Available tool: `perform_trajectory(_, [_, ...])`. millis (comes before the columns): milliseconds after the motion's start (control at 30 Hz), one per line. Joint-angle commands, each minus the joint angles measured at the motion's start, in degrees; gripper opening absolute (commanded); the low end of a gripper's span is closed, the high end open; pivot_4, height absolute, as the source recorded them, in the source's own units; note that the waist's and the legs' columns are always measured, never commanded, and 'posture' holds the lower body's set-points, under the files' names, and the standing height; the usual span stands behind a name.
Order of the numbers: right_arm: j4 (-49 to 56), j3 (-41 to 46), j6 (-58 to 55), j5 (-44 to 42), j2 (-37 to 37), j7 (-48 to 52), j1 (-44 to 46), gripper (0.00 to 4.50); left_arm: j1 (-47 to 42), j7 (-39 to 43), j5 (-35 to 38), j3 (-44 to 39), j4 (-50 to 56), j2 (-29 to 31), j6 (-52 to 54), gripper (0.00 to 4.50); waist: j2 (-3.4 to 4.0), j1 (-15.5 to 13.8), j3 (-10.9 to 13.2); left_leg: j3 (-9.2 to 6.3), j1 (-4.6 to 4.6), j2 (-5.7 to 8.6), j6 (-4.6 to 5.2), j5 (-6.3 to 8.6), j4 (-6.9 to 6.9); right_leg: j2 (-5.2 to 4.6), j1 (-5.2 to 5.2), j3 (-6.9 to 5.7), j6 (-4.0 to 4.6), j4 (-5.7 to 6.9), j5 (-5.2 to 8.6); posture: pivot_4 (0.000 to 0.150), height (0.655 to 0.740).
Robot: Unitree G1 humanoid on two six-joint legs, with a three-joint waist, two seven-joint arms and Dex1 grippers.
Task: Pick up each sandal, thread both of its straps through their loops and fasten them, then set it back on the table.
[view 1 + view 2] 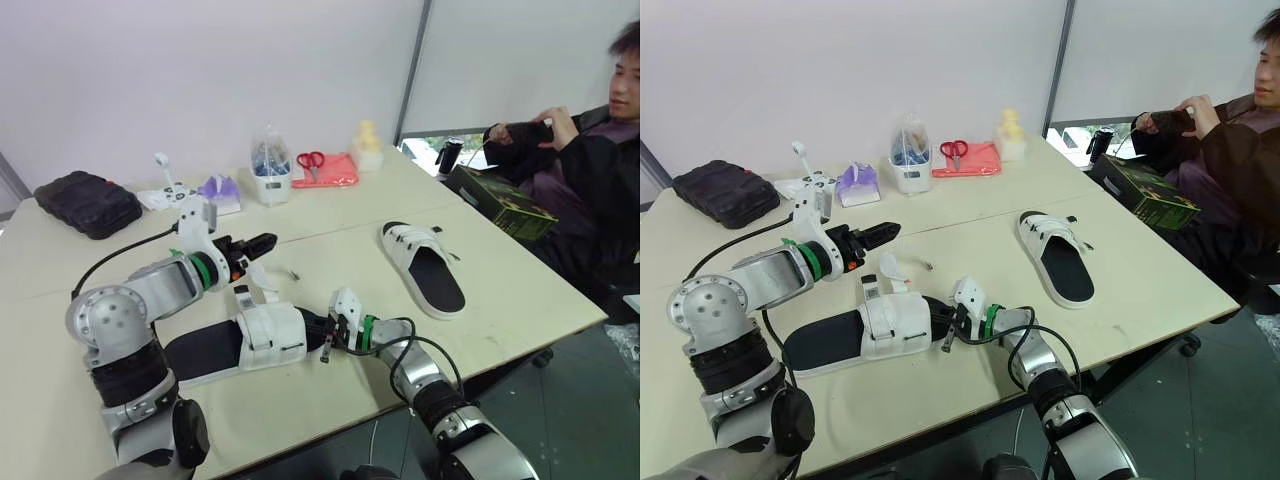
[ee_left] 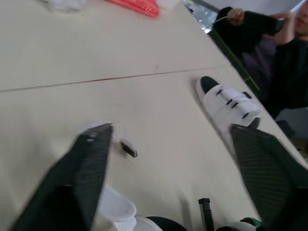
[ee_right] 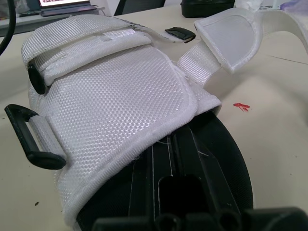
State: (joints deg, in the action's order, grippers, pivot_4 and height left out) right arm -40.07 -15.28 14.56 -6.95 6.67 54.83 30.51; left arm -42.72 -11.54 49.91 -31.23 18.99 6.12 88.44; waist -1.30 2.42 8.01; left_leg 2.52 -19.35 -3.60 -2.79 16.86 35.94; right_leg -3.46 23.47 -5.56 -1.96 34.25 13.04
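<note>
A white-strapped sandal with a black footbed (image 1: 250,340) lies near the table's front edge. One strap (image 3: 231,33) stands up loose, and a black loop (image 3: 29,139) sticks out at its side. My right gripper (image 1: 325,338) is shut at this sandal's toe. Above the loose strap (image 1: 262,280) hovers my left gripper (image 1: 262,243), its fingers (image 2: 86,168) spread open with nothing between them. The second sandal (image 1: 425,265) lies flat farther right, apart from both grippers.
A black case (image 1: 88,203) sits at the back left, with a tissue pack (image 1: 222,190), a container (image 1: 270,165) and scissors (image 1: 312,160) on a red cloth along the back. A green box (image 1: 500,205) rests at the right edge beside a seated person (image 1: 590,150).
</note>
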Motion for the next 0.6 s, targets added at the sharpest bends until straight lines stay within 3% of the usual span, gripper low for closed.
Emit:
perform_trajectory(33, [-9.2, -4.1, -4.3, 6.2, 0.0, -1.5, -4.7, 0.00, -6.3, -7.5, -3.9, -0.1, 3.0, -6.1, 3.8, 4.44, -0.17, 0.1, -0.1, -0.01, -0.02, 0.00, 0.00, 0.00, 0.01, 0.01, -0.03, 0.00, 0.01, -0.04, 0.01, 0.150, 0.7400])
perform_trajectory(200, [-9.6, -4.1, -4.2, 6.4, -0.4, -1.7, -4.5, 0.00, -7.6, -20.7, -7.6, -2.0, 0.4, -14.4, 4.1, 4.44, 0.09, 0.2, 0.0, -0.28, 0.09, 0.23, -0.53, 0.34, -0.08, 0.08, -0.10, -0.05, -0.12, -0.11, -0.06, 0.150, 0.7400])
perform_trajectory(400, [-9.5, -3.9, -4.3, 6.4, -0.8, -2.1, -4.8, 0.00, -10.4, -26.8, -13.1, 0.2, -4.1, -18.3, 4.1, 4.44, 0.09, 0.1, 0.1, -1.24, 0.03, 0.34, -0.69, 0.42, -0.05, 0.79, -0.03, -0.04, -0.13, -0.12, -0.07, 0.150, 0.7400])
perform_trajectory(600, [-9.4, -3.7, -4.3, 6.4, -0.6, -2.2, -4.9, 0.00, -10.7, -26.4, -16.9, 1.4, -7.3, -19.0, 4.1, 4.44, 0.12, 0.1, 0.1, -1.43, 0.03, 0.62, -0.70, 0.44, -0.06, 0.79, 0.01, -0.05, -0.12, -0.12, -0.06, 0.150, 0.7400])
